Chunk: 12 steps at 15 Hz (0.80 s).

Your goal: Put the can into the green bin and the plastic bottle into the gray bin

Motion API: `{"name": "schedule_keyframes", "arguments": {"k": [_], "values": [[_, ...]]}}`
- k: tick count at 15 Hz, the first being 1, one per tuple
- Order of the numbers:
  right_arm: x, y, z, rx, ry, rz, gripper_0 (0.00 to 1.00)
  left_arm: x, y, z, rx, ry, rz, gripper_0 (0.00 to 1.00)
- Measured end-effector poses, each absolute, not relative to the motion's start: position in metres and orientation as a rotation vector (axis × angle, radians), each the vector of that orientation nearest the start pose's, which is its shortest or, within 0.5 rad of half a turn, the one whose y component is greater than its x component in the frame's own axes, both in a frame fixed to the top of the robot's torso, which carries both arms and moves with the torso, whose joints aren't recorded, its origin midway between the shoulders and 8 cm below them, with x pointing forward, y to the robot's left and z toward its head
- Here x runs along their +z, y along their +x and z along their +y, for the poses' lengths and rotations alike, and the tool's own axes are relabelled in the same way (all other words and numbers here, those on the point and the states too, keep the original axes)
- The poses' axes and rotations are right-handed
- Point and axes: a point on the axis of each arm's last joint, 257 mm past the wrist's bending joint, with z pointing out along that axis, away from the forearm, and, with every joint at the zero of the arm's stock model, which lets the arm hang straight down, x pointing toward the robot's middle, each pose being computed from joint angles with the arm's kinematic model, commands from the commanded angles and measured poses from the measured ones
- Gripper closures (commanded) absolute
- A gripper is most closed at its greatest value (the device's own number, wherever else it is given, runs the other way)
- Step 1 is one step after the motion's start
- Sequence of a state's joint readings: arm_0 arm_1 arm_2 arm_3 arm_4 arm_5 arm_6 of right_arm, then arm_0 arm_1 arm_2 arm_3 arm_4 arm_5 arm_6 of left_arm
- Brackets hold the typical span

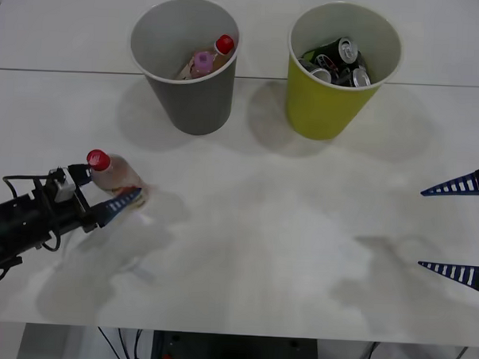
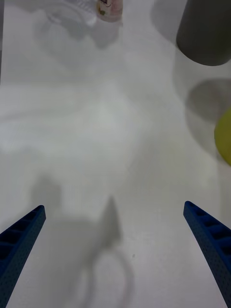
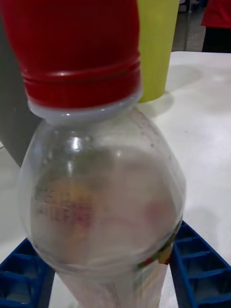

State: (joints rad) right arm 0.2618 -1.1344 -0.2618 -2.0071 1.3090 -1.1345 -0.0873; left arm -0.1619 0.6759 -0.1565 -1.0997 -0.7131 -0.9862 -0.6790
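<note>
White table (image 1: pixel 244 251): carried both bins at the far side, gray bin (image 1: pixel 185 62) to the left, green bin (image 1: pixel 340 69) just to its right, the two apart and upright.

Gray bin: held a pink-capped bottle (image 1: pixel 202 63) and a red-capped bottle (image 1: pixel 223 45). Green bin: held several cans (image 1: pixel 340 61).

Left gripper (image 1: pixel 116 194): positioned over the near left part of the table, blue fingers (image 3: pixel 197 269) closing around the body of the plastic bottle (image 1: pixel 112 172) from both sides.

Right gripper (image 1: pixel 460 229): positioned at the right edge of the table, fingers spread wide, nothing between them, well apart from both bins.

Plastic bottle: located near the left edge, well short of the gray bin, tilted with the red cap (image 3: pixel 77 48) toward the left arm; contact with the table could not be determined.
</note>
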Motion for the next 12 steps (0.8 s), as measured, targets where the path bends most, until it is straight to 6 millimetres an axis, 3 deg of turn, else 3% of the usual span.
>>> {"name": "schedule_keyframes", "arguments": {"k": [12], "values": [[-0.1666,0.3413,-0.2858,0.209,-1.634,1.596,0.0,-0.2414,0.4724,0.2499,-0.431,0.962,1.427,0.99]]}}
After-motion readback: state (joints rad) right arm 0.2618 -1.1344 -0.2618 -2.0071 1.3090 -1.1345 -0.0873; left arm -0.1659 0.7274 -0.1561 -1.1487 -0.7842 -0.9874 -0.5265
